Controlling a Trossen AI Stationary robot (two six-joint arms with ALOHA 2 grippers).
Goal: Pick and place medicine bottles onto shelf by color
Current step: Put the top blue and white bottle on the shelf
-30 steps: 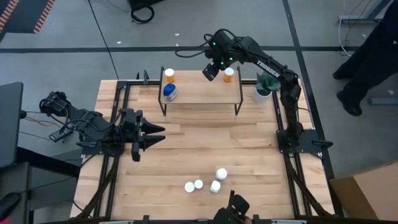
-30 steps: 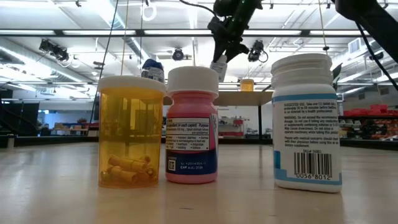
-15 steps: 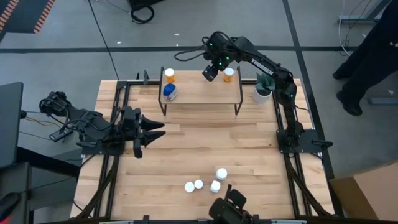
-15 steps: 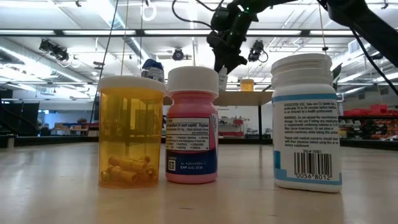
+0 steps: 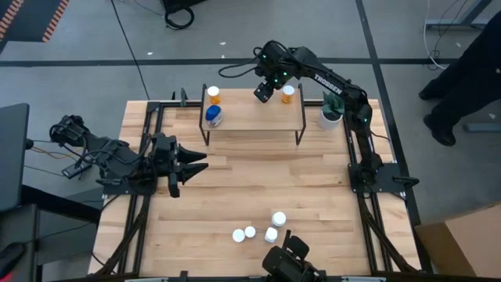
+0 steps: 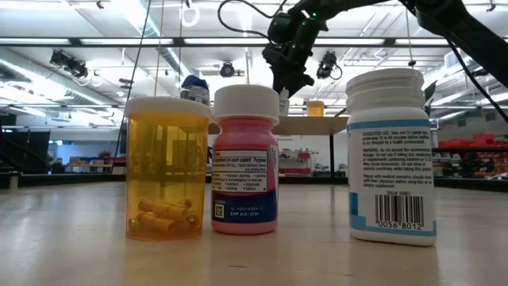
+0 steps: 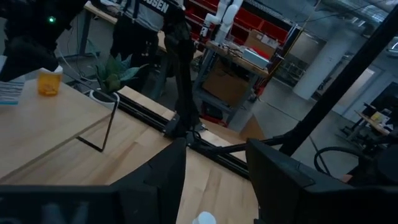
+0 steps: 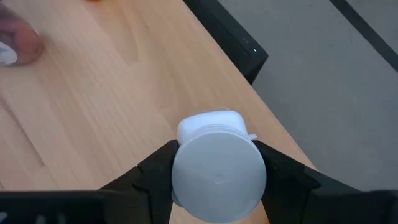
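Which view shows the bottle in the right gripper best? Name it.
The right wrist view: the white-capped bottle shows large in it, clamped between the right gripper's fingers above the shelf. The high view shows only the gripper at the shelf's back edge; the low view shows it far off; the left wrist view barely shows it.

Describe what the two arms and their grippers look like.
Both arms are black and jointed. The right arm bears white TROSSEN lettering and small green lights near its wrist. The left arm trails thin cables at its base. Each gripper has two dark pointed fingers.
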